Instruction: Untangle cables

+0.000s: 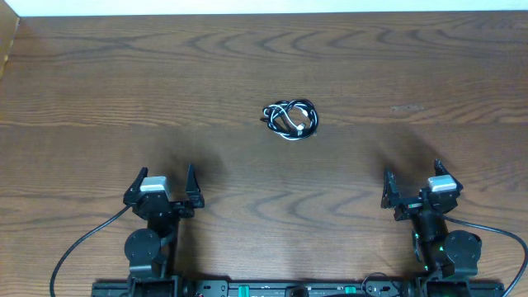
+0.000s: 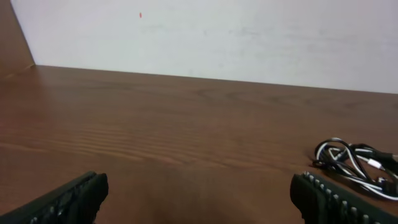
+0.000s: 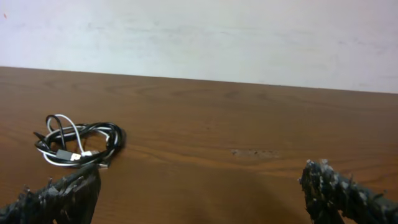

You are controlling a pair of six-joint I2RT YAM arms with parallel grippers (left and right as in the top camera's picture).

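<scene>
Wood-grain worktop is occupied centrally by the cables, knotted in one small coil. The left end effector and right end effector are held wide open, empty; opposite loops should be gripped.

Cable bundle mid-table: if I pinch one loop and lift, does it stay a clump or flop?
Probably floppy: the cable bundle is thin cords in loose loops. Likely light, and black and white strands interlace, so it may lift as one dangling clump.

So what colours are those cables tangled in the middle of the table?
Black and white cables, coiled together; the right wrist view shows them best.
</scene>
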